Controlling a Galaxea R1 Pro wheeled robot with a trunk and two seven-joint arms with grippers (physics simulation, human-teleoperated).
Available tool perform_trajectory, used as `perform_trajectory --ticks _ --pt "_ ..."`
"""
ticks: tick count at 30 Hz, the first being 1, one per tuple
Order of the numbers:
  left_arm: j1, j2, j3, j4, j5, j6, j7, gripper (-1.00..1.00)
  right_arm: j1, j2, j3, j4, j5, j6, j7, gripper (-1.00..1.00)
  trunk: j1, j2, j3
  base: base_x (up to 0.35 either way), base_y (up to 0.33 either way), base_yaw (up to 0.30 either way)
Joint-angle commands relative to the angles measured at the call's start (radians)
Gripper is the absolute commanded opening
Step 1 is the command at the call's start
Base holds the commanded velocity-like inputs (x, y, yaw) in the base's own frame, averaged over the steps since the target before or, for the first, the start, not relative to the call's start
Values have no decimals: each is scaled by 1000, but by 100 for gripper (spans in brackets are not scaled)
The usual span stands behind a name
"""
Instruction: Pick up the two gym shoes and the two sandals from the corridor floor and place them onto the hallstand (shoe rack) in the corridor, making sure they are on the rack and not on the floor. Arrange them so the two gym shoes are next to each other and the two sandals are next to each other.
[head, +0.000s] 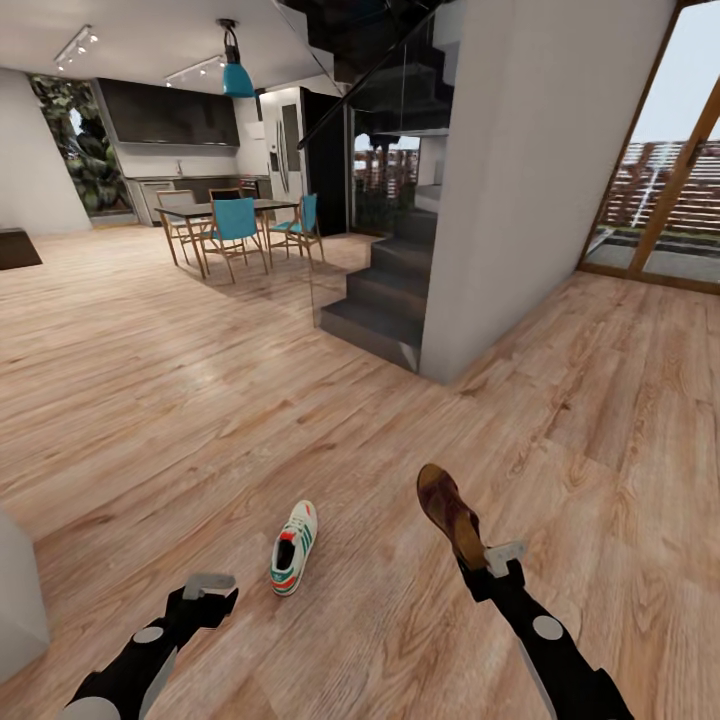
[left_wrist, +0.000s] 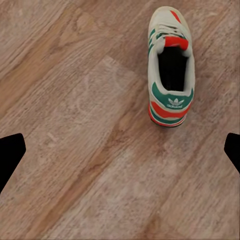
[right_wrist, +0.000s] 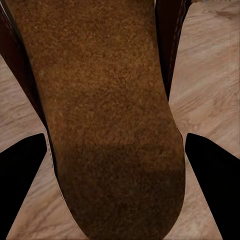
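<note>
The right gripper (head: 478, 560) pinches one brown sandal (head: 449, 513) by its end (part of the sandal is hidden behind the fingers), holding it up over the corridor floor (head: 200, 420). The left gripper (head: 205, 590) hangs low, fingers spread, near a gym shoe (head: 294, 548) lying on the floor.

The corridor floor (head: 200, 420) is bare all around the gym shoe (head: 294, 548), so my left fingers (head: 210, 583) can reach it. Stairs (head: 385, 300) and a wall (head: 520, 180) stand far ahead.
</note>
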Motion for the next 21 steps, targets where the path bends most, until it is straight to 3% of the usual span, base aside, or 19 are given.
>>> perform_trajectory --ticks 1,7,14,21 --pt "-1 -1 9 1 -10 -4 -6 100 -1 1 -7 0 9 -5 8 -100 0 0 -1 189 0 0" --pt "-1 -3 14 2 -9 -1 -7 100 -1 -1 -6 1 8 -6 10 -100 0 0 -1 299 0 -49" --pt "-1 -3 15 2 -9 -3 -8 100 -1 -1 -5 1 7 -6 10 -100 0 0 -1 328 0 -246" --pt "0 -8 13 2 -10 -7 -8 100 -1 0 -5 -3 7 -5 9 -100 0 0 -1 85 0 -234"
